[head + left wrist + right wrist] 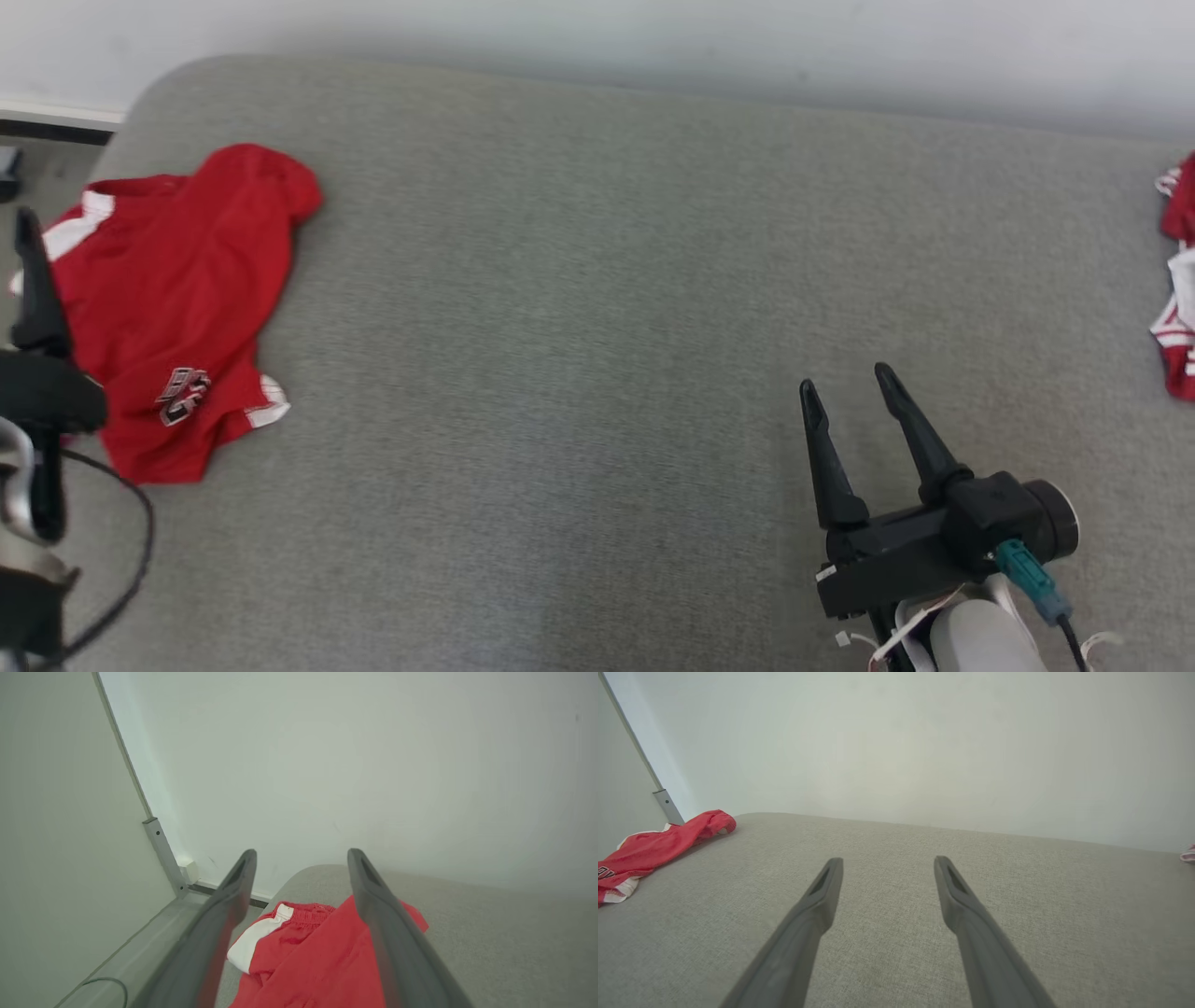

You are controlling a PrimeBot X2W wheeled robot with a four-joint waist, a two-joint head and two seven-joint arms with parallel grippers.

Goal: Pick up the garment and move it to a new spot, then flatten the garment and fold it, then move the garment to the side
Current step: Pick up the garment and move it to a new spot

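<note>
— At far left, first entry?
— Left gripper point(301, 858): two long dark fingers, spread wide, nothing between them. Held over the left edge of the shorts; in its wrist view the tips point toward the wall and look clear of the cloth. Black cable point(140, 523) loops down beneath the arm.

— Next along?
— Red shorts point(177, 299): gathered elastic waistband, white side panels, white hem trim, a white-and-black logo near one leg opening. Lying rumpled and partly spread at the left end of the grey upholstered surface point(579, 327), close to its rounded far corner.

— Middle section?
— Open stretch of the same grey fabric, with a white wall point(653, 37) behind it.

— Right of centre?
— Right gripper point(845, 378): fingers parted, empty, hanging low over the grey fabric with its tips pointing toward the wall, well apart from the shorts. Teal connector point(1022, 565) plugged in at its wrist.

— Far right?
— Second red-and-white garment point(1178, 280), at the right end of the surface and cut off by the edge of the head view. What kind of garment it is cannot be told.
</note>
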